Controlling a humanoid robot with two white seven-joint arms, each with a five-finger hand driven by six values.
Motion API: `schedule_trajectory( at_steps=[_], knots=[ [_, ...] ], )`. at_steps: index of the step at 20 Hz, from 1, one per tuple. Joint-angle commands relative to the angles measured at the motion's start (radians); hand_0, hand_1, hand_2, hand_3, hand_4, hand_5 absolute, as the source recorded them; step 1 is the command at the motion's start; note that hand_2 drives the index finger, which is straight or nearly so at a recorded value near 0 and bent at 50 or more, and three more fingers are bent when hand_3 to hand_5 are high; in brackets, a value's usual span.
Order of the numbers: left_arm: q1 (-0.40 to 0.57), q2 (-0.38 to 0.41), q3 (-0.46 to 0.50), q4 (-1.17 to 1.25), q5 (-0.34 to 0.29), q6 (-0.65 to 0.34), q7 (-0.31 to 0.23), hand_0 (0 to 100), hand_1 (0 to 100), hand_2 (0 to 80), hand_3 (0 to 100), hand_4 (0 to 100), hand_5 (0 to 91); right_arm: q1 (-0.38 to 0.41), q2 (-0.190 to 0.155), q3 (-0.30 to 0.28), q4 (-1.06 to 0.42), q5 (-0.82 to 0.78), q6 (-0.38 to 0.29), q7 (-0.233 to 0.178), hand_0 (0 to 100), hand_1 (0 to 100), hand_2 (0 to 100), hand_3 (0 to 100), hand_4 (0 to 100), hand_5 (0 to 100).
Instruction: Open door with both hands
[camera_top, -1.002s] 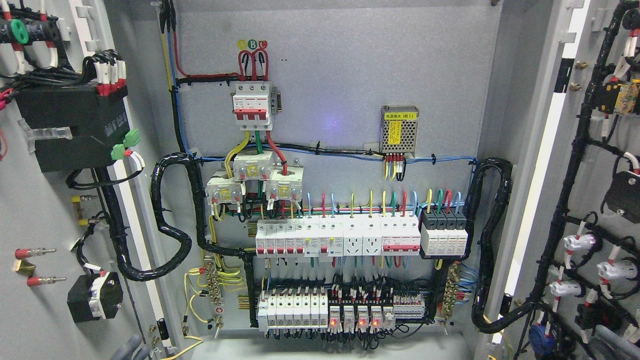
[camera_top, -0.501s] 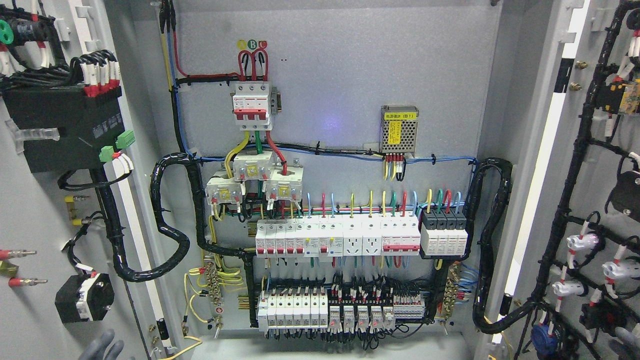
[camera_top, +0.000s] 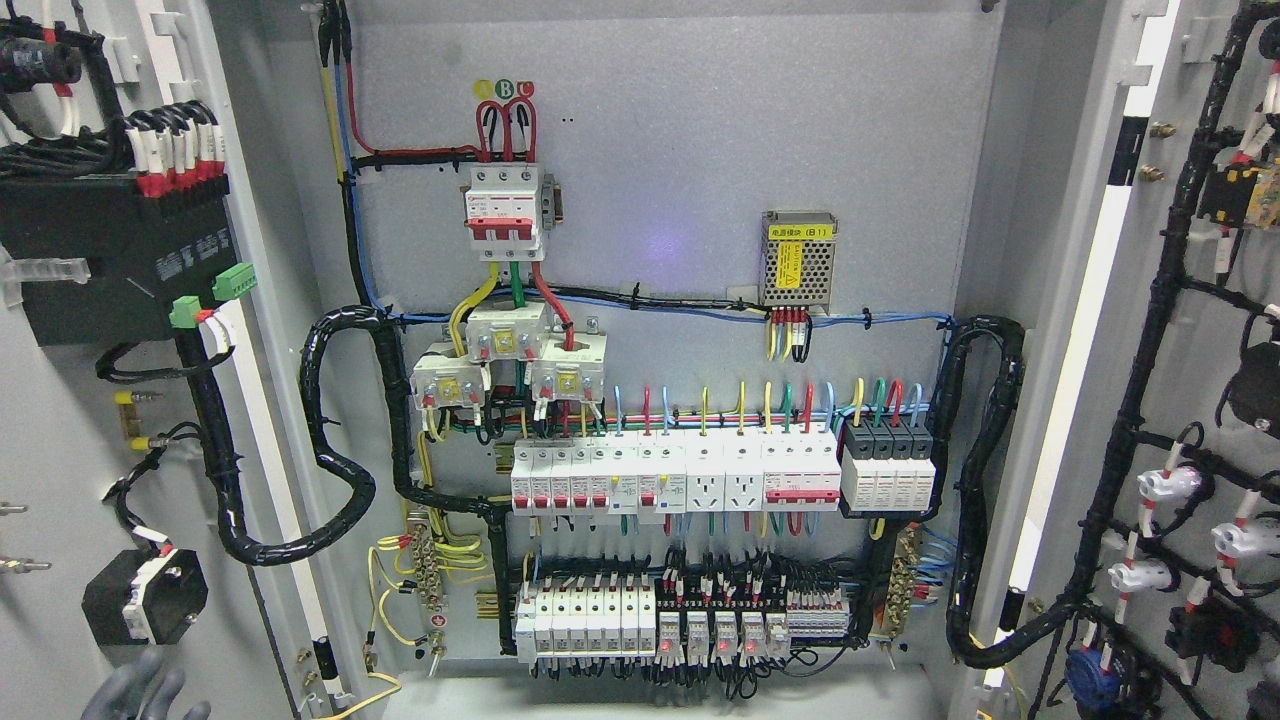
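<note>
Only the grey fingers of the left hand (camera_top: 140, 690) show at the bottom corner, pointing up and spread, holding nothing. Just above them stands the open grey metal left door (camera_top: 60, 420) with black wired parts. Far to their right, the grey cabinet (camera_top: 700, 150) holds white breaker rows (camera_top: 675, 478).

One camera only is looking on, from the robot's head, facing straight into the open grey metal electrical cabinet (camera_top: 700, 150) from close by. Its back panel is filling the middle of the picture, with the rows of white circuit breakers (camera_top: 670, 475) sitting below the lens. The two grey swung-open doors, left (camera_top: 60, 420) and right (camera_top: 1200, 400), are running off both edges. Grey fingers of the left hand (camera_top: 140, 690) are just poking in at the bottom left corner.
</note>
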Motion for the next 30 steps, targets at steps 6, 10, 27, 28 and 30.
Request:
schedule_trajectory(
  at_steps=[6,10,27,28,30],
  knots=[
    [0.018,0.051,0.108,0.029,0.041,0.014,0.000,0,0,0.0,0,0,0.0,-0.001,-0.025,-0.019,0.003,-0.104,-0.001,0.003,19,0,0,0,0,0],
    [0.035,0.063,0.151,0.036,0.110,0.028,0.000,0,0,0.0,0,0,0.0,0.003,-0.025,-0.028,0.002,-0.118,-0.001,0.003,19,0,0,0,0,0],
    [0.034,0.143,0.223,0.132,0.220,0.029,0.000,0,0,0.0,0,0,0.0,0.030,-0.022,-0.034,0.006,-0.150,-0.001,0.003,19,0,0,0,0,0],
    [0.031,0.146,0.223,0.141,0.221,0.031,0.000,0,0,0.0,0,0,0.0,0.032,-0.022,-0.034,0.006,-0.150,-0.001,0.003,19,0,0,0,0,0],
    [0.027,0.152,0.222,0.157,0.221,0.031,0.000,0,0,0.0,0,0,0.0,0.033,-0.019,-0.040,0.006,-0.150,-0.001,0.003,19,0,0,0,0,0]
  ],
)
